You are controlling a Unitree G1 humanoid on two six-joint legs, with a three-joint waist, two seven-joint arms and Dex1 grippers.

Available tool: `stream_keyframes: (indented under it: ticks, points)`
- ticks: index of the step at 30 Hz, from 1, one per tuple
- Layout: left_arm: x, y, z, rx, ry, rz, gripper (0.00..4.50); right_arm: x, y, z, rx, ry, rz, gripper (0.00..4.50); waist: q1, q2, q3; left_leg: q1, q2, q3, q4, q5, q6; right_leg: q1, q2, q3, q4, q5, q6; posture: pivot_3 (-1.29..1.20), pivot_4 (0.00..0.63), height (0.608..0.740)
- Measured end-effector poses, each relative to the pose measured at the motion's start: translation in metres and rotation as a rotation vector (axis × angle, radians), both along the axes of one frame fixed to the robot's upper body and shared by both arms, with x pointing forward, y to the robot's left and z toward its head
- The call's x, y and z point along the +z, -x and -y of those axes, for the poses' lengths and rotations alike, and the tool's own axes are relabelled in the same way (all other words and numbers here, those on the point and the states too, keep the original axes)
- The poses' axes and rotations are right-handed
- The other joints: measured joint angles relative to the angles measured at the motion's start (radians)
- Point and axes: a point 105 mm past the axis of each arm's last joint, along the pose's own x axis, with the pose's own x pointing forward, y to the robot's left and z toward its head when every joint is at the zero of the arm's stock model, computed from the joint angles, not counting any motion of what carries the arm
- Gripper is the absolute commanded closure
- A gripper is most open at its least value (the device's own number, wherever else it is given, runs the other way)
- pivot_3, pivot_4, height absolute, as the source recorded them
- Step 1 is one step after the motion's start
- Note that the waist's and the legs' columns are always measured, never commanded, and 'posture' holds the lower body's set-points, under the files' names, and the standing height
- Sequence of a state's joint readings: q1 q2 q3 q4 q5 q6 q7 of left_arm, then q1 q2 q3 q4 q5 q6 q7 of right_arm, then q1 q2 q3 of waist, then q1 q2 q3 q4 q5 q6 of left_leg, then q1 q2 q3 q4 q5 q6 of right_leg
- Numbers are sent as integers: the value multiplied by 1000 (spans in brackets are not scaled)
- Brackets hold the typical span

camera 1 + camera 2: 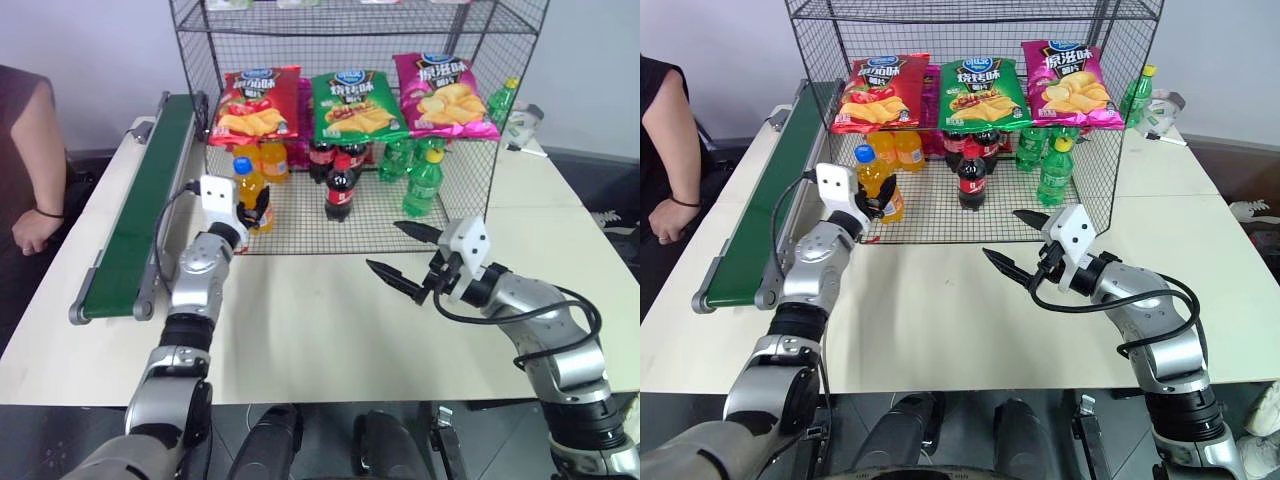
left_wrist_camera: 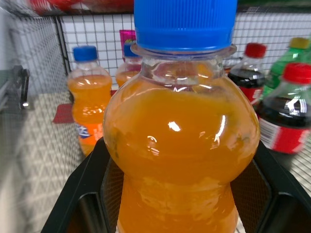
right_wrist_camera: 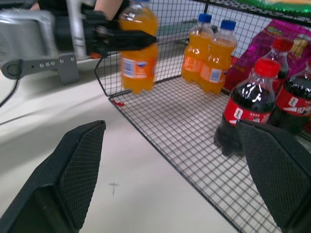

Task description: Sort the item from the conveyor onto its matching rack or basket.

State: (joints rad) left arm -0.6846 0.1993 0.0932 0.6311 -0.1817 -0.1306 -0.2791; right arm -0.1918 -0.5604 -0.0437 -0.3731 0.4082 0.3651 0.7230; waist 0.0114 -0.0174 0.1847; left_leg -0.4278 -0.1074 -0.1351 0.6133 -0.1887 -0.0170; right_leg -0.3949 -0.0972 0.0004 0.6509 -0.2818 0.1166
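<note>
One orange soda bottle (image 1: 248, 190) is clamped in the left gripper (image 1: 250, 208), held up over the front left corner of the black wire rack (image 1: 470, 150). It is off the green belt (image 1: 140, 215) now, so the carry step is in hand.

Next, I think the bottle must go a bit deeper in and down, to stand by the other orange bottles (image 3: 210, 54), and then the fingers let go. It should not bump the cola bottle (image 1: 340, 186).

The right gripper (image 1: 408, 257) waits over the table (image 1: 330, 330) with its fingers wide apart.

Three chip bags (image 1: 350, 105) have large writing that can be read, but the bottle labels have writing too small to read.
</note>
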Motion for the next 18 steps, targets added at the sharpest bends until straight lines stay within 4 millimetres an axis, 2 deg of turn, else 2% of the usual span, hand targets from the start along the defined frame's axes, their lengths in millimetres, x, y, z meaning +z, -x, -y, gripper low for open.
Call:
stream_keyframes:
  ticks: [4,13,14,15,17,18]
  points:
    - [-15,-13,9,39,-4,-33,2064,-2,2,3,-22,-2,-3,0,-3,0,0,0,1,0,-1,0,0,-1,1,0,1,0,0,0,150,740]
    - [-24,-21,2,127,-10,-56,2064,-2,3,5,-44,-5,0,0,0,0,0,0,0,0,0,0,0,-1,2,0,2,0,0,0,150,740]
    - [-25,-21,1,126,-1,-56,1272,-2,3,5,-46,-6,1,0,0,0,0,0,0,0,0,0,0,-1,2,0,2,0,0,0,150,740]
    - [-24,-21,1,123,4,-54,995,-2,2,5,-47,-6,1,0,0,0,0,0,0,0,0,0,0,-1,2,0,3,0,0,0,150,740]
    - [-23,-21,2,109,12,-47,95,-2,2,5,-49,-6,1,0,0,0,0,0,0,0,0,0,0,-1,2,0,3,0,0,0,150,740]
    - [-21,-21,2,102,16,-43,35,-2,2,5,-49,-6,1,0,0,0,0,0,0,0,1,0,0,-1,2,0,3,0,0,0,150,740]
